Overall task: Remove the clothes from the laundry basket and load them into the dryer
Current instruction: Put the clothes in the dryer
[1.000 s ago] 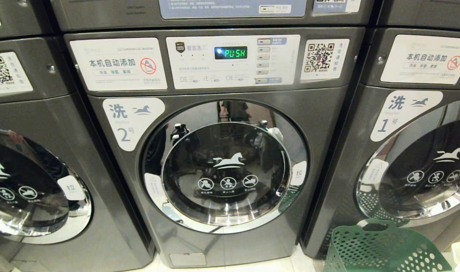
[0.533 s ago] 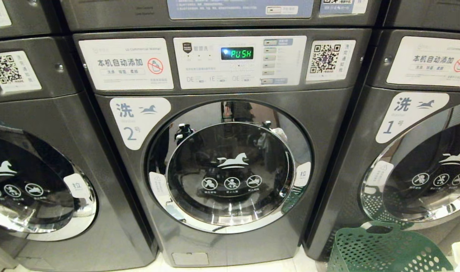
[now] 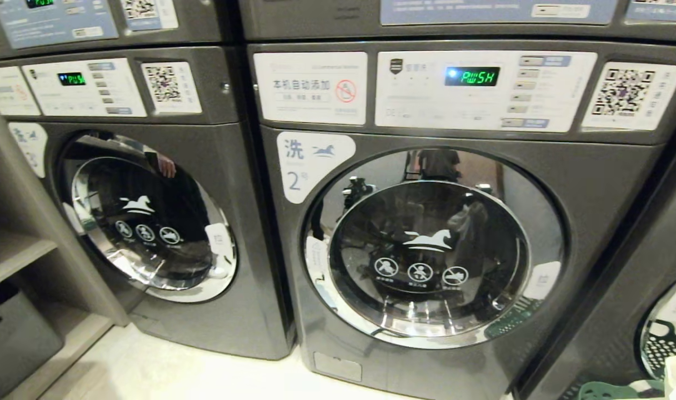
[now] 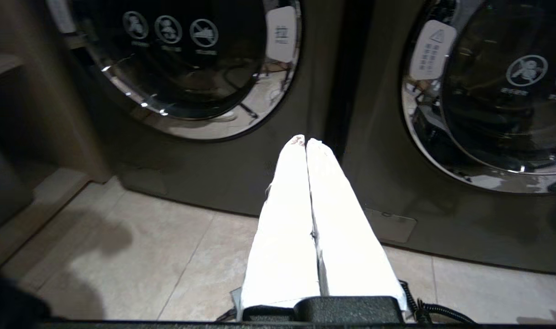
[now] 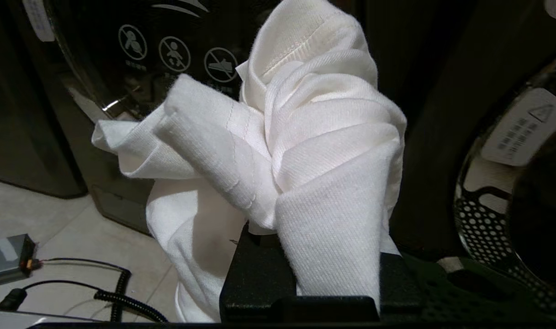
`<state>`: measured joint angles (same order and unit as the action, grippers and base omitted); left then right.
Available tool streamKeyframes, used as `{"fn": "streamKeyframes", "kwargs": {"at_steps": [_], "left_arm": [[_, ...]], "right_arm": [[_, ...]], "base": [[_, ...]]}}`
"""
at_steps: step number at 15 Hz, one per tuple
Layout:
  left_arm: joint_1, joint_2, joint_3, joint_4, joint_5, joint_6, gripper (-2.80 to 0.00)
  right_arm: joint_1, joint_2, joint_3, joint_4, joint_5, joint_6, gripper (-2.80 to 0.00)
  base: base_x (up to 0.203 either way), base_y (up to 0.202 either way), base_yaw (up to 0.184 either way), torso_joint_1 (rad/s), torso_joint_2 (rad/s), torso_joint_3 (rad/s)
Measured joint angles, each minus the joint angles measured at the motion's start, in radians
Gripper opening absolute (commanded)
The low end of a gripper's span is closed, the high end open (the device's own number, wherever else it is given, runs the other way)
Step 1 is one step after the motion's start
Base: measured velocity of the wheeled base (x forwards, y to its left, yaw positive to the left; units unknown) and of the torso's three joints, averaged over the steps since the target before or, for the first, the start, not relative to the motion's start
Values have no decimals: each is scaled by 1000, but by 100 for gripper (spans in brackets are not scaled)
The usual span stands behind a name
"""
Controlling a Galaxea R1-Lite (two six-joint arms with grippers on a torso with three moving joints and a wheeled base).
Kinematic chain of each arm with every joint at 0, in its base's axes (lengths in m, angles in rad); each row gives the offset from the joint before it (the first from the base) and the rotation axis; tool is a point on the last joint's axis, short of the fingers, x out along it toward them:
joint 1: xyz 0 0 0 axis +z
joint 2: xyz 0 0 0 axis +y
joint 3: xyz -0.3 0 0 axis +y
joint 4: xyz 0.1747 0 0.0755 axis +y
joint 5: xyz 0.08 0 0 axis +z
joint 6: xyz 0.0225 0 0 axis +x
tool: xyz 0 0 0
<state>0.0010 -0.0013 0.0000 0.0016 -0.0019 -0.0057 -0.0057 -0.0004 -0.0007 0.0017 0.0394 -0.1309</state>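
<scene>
Since a second ago the whole head view has swung over: the machine marked 2 [image 3: 426, 244], then central, now sits right of centre, a second machine [image 3: 149, 211] and a shelf unit [image 3: 15, 261] show on the left, and the laundry basket [image 3: 610, 390] has slid down to a sliver of green rim in the lower right corner. That is the camera turning; the things themselves have not shifted.

On the right gripper [image 5: 305, 274] the fingers are buried under a bunched white garment [image 5: 296, 151] and closed on it, the cloth pinched low down where it meets the black body. The rest mushrooms up and spills over both sides in loose folds. It looks like a light, soft knit with no stiffness, so it will sag, trail and possibly snag on a door rim; a pinch through several gathered layers, as here, seems safer than one on a single hem.

The left gripper [image 4: 307, 142] hangs low over the tiled floor [image 4: 136, 256] before the two machines, its white fingers [image 4: 287, 219] pressed together and holding nothing.

The round door [image 3: 432, 250] of machine 2 looks closed, so I judge it must be opened before this piece goes in.
</scene>
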Motion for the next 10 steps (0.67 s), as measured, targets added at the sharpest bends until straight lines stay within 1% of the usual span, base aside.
{"fn": "streamKeyframes", "kwargs": {"at_steps": [7,9,10], "left_arm": [[0,0,0,0,-1,0,-280],[0,0,0,0,0,0,-280],[0,0,0,0,0,0,-280]], "right_arm": [[0,0,0,0,-1,1,-280],[0,0,0,0,0,1,-280],[0,0,0,0,0,0,-280]], "base": [[0,-9,172,3,-1,4],[1,-5,99,2,-2,3],[0,0,0,0,0,0]]}}
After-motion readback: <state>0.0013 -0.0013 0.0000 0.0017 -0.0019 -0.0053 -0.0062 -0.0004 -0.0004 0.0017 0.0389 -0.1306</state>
